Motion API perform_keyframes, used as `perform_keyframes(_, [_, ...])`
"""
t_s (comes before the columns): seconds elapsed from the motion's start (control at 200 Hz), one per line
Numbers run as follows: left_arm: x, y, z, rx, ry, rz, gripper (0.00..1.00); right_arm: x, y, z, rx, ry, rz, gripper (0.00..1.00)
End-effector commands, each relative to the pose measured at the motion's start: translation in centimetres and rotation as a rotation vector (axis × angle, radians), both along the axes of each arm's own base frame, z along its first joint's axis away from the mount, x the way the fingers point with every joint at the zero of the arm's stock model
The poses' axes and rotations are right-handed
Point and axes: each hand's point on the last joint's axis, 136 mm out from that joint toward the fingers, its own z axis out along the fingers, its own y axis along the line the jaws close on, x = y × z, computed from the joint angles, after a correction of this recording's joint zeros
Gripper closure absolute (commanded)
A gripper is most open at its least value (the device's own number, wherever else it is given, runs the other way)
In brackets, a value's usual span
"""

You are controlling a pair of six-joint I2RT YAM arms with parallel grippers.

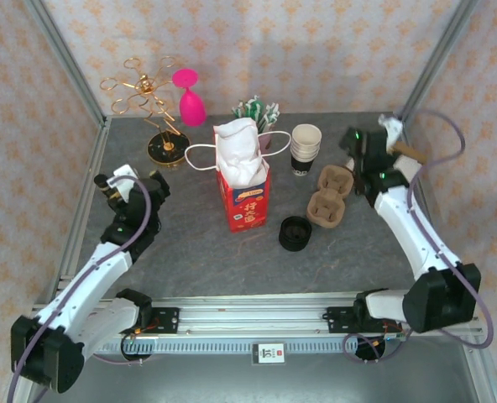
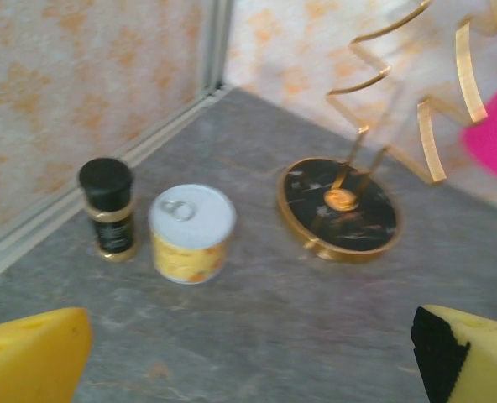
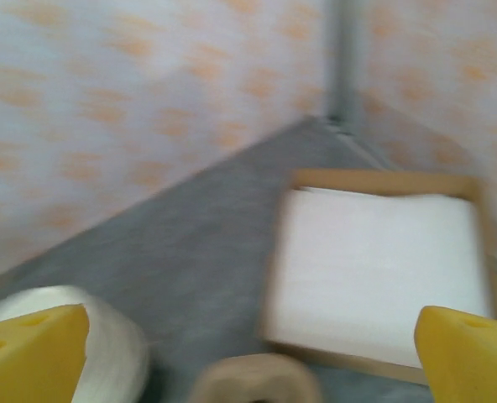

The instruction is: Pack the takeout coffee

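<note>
The takeout coffee is out of view. My left gripper [image 1: 139, 186] sits at the left side of the table; in the left wrist view it [image 2: 248, 357] stands open, its yellow fingers [image 2: 30, 353] wide apart over bare table. My right gripper [image 1: 359, 155] is at the back right beside a cardboard cup carrier [image 1: 332, 195]. In the blurred right wrist view it [image 3: 248, 357] is open with nothing between its fingers. A red paper bag [image 1: 248, 197] stuffed with white tissue stands mid-table.
A stack of lidless cups [image 1: 306, 149] and a pile of black lids [image 1: 295, 233] flank the carrier. A gold rack [image 2: 339, 208], a can [image 2: 191, 232] and a black-capped jar [image 2: 107, 210] lie ahead of my left gripper. A wooden tray [image 3: 383, 277] holding a white pad lies ahead of my right.
</note>
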Motion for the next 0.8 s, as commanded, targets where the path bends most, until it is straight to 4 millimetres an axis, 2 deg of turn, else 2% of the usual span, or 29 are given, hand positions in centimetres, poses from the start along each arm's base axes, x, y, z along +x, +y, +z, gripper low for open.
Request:
perform_keyframes(0.0, [0.9, 2.0, 0.1, 0.153, -0.129, 0.113, 0.01, -1.5, -5.5, -5.2, -0.047, -0.083, -0.186, 0.0])
perform_keyframes(0.045, [0.8, 2.3, -1.6, 0.224, -0.094, 0.11, 0.01, -2.2, -6.5, -7.9, -0.056, -0.063, -0.199, 0.0])
perform_keyframes(0.09, [1.0, 2.2, -2.3, 0.26, -0.085, 0.094, 0.01, -2.9, -7.0, -10.4, -0.076, -0.046, -0.205, 0.0])
perform_keyframes(0.15, [1.3, 1.8, -3.3, 0.274, -0.107, 0.036, 0.01, -3.1, -6.5, -12.9, -0.097, -0.038, -0.146, 0.0])
perform_keyframes(0.2, [1.6, 1.3, -3.9, 0.287, -0.134, -0.023, 0.01, -3.1, -5.5, -14.2, -0.1, -0.047, -0.075, 0.0])
perform_keyframes(0.27, [1.6, 1.1, -4.5, 0.307, -0.172, -0.064, 0.01, -2.5, -4.3, -13.7, -0.096, -0.095, 0.008, 0.0])
perform_keyframes(0.345, [2.6, 0.3, -4.8, 0.327, -0.184, -0.138, 0.0, -2.0, -2.3, -11.5, -0.087, -0.239, 0.135, 0.0])
perform_keyframes(0.395, [3.4, -0.3, -4.7, 0.323, -0.194, -0.185, 0.0, -1.7, -1.4, -11.6, -0.071, -0.263, 0.19, 0.0])
perform_keyframes(0.485, [3.9, -0.9, -4.9, 0.323, -0.265, -0.261, 0.0, -2.9, 0.0, -12.8, -0.086, -0.323, 0.268, 0.0])
perform_keyframes(0.511, [3.9, -0.6, -4.7, 0.32, -0.285, -0.25, 0.0, -3.1, 0.3, -12.2, -0.095, -0.366, 0.285, 0.0])
perform_keyframes(0.581, [4.4, 0.0, -6.0, 0.26, -0.233, -0.275, 0.0, -1.9, 0.3, -13.1, -0.084, -0.276, 0.286, 0.0])
perform_keyframes(0.651, [4.9, -0.2, -5.9, 0.264, -0.252, -0.304, 0.0, -2.4, 0.5, -12.7, -0.114, -0.313, 0.279, 0.0])
perform_keyframes(0.691, [5.1, -0.1, -6.8, 0.239, -0.231, -0.319, 0.0, -2.2, 0.5, -12.9, -0.122, -0.28, 0.264, 0.0])
perform_keyframes(0.766, [5.3, -0.1, -6.3, 0.243, -0.263, -0.329, 0.0, -2.3, 0.5, -12.8, -0.123, -0.295, 0.261, 0.0])
perform_keyframes(0.791, [5.5, -0.1, -7.0, 0.233, -0.227, -0.334, 0.0, -2.2, 0.5, -12.9, -0.12, -0.284, 0.263, 0.0])
